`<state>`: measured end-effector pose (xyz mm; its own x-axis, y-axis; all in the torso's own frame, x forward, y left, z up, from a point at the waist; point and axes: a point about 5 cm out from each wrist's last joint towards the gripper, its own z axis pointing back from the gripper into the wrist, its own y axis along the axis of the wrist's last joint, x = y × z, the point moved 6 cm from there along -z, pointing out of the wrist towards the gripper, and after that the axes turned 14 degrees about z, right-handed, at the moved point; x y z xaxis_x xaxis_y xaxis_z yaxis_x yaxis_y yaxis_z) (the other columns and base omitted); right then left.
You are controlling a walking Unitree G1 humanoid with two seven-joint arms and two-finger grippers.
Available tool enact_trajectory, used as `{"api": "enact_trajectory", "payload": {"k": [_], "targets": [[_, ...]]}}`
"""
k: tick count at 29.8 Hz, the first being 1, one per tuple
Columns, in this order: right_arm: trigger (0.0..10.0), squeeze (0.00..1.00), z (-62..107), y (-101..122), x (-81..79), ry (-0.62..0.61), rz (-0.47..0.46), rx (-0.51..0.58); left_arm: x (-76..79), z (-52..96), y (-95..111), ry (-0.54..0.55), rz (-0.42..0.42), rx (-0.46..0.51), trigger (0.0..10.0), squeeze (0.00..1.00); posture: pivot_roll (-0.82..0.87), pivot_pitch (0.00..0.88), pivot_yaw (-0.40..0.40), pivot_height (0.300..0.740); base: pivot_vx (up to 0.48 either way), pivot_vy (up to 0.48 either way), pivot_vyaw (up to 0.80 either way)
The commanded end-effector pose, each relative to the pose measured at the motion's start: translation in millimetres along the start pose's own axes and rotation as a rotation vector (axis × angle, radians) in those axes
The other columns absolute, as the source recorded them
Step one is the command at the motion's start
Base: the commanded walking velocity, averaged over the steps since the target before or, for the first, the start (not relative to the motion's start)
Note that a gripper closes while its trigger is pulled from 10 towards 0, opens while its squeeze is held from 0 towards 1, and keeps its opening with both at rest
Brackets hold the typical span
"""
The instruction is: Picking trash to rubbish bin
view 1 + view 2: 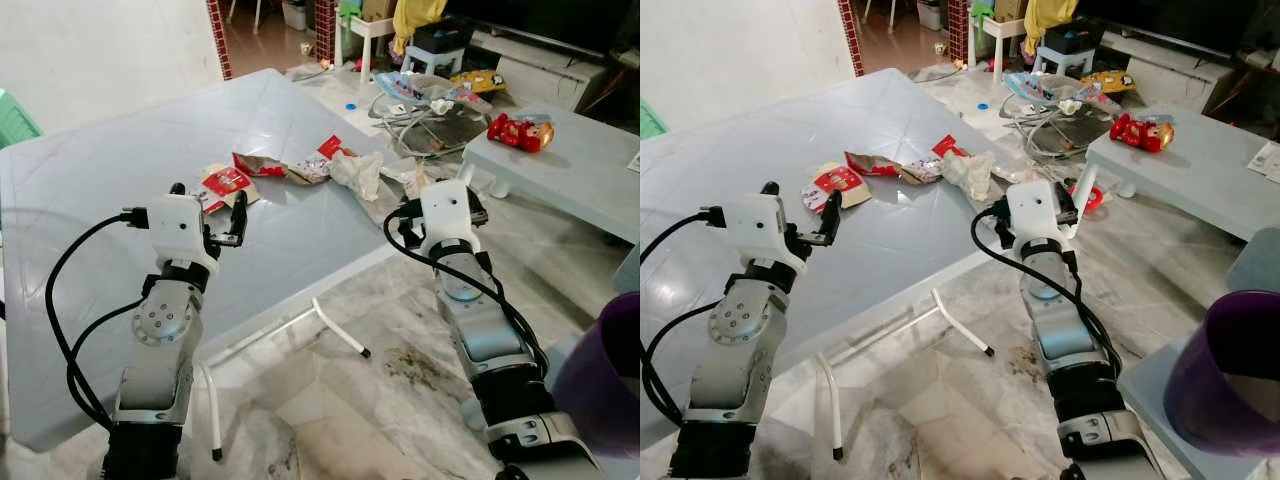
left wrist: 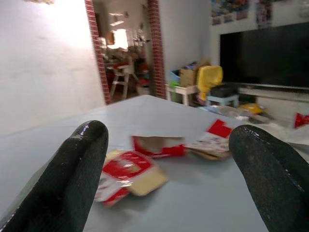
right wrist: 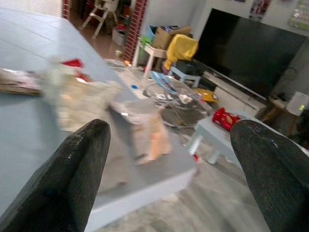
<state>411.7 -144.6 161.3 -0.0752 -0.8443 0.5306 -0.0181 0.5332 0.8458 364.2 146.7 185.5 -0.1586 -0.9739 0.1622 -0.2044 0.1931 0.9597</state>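
From the head camera you see a grey table (image 1: 120,180) with trash along its far side: a red-and-yellow wrapper (image 1: 226,185), a torn brown packet (image 1: 262,166) and a crumpled white wrapper (image 1: 357,172) near the edge. Your left gripper (image 1: 207,212) hovers just short of the red-and-yellow wrapper; your right gripper (image 1: 440,190) hangs off the table edge beside the white wrapper. A purple bin (image 1: 1232,360) sits at your right.

Your left wrist view shows the fingers (image 2: 72,179) spread wide, holding nothing, the red-and-yellow wrapper between them.

Your right wrist view shows fingers (image 3: 77,169) equally spread, the blurred white wrapper ahead.
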Motion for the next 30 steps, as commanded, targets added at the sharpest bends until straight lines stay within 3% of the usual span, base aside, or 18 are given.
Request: {"api": "enact_trajectory", "payload": {"k": [1,17,24,30], "targets": [[10.0,0.00,-1.4,7,-0.7,0.006,-0.012,0.014,-5.7,1.7,2,0.016,-0.011,0.003,10.0,0.00,0.05,0.059,0.026,0.740,0.334,0.000,0.00],[10.0,0.00,-0.4,6,-7.1,0.033,-0.036,0.004,-6.5,3.9,-1,0.015,-0.017,-0.009,10.0,0.00,0.05,0.058,0.030,0.740,0.461,0.000,0.00],[10.0,0.00,3.8,3,-14.4,0.072,-0.055,0.000,-6.6,17.4,-16,0.033,-0.018,-0.056,10.0,0.00,0.06,0.058,0.036,0.740,0.044,0.000,0.00],[10.0,0.00,10.3,2,-25.3,0.127,-0.079,-0.021,4.8,35.8,-31,-0.012,-0.007,-0.115,10.0,0.00,0.07,0.058,0.041,0.740,0.000,0.000,0.00]]}}
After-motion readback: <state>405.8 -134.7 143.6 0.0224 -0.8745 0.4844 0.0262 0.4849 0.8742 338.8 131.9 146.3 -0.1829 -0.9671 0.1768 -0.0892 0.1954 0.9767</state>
